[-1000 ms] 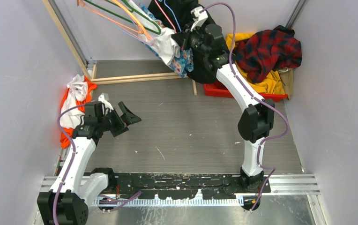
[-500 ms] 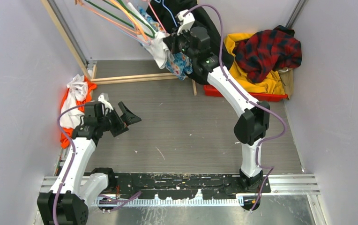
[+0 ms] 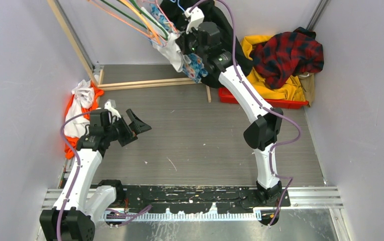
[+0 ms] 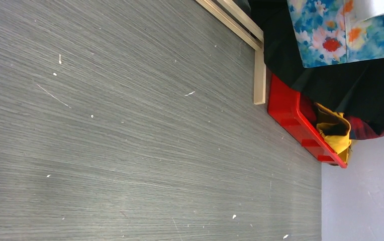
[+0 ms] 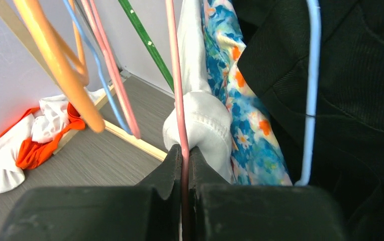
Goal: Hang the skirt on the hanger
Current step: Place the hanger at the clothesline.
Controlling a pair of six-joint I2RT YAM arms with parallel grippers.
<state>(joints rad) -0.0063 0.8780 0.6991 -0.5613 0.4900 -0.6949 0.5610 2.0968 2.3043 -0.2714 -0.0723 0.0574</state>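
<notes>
The black coat [image 5: 361, 100] hangs right of the right gripper [image 5: 184, 156]. The skirt [image 5: 230, 75] drapes just ahead of it, between the coat and the white garment [image 5: 205, 125]. This gripper is clamped on the pink hanger [image 5: 176, 75] — the left gripper [image 3: 133, 128], jaws spread wide, holds nothing.

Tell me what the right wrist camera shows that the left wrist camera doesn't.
Only the right wrist view: the right gripper shut on the pink hanger, the orange hanger and green hanger nearby, a white garment beside the pink wire, and an orange-and-white clothes heap by the wall. Only the left wrist view: the red bin with yellow cloth in it, and a wide stretch of grey table. Both: the skirt hanging next to the black coat, and the wooden frame.
</notes>
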